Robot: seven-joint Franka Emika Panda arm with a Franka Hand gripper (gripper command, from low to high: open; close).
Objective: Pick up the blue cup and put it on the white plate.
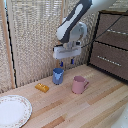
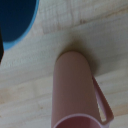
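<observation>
Hanging just above the blue cup (image 1: 58, 75), your claw (image 1: 66, 62) has its fingers spread with nothing between them. The cup stands upright on the bench (image 1: 100, 102), long axis vertical, mouth up; you cannot tell which way its handle points. The pink mug (image 1: 78, 84) stands near it toward the exterior view's right. The white plate (image 1: 7, 120) lies well apart at that view's lower left.

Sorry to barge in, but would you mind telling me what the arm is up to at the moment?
The Panda arm's gripper hangs just above the blue cup, which stands upright on the wooden table and has not been lifted. The jaws are open. The white plate lies at the exterior view's lower left, with nothing on it. A pink mug and a small orange block sit nearby.
</observation>
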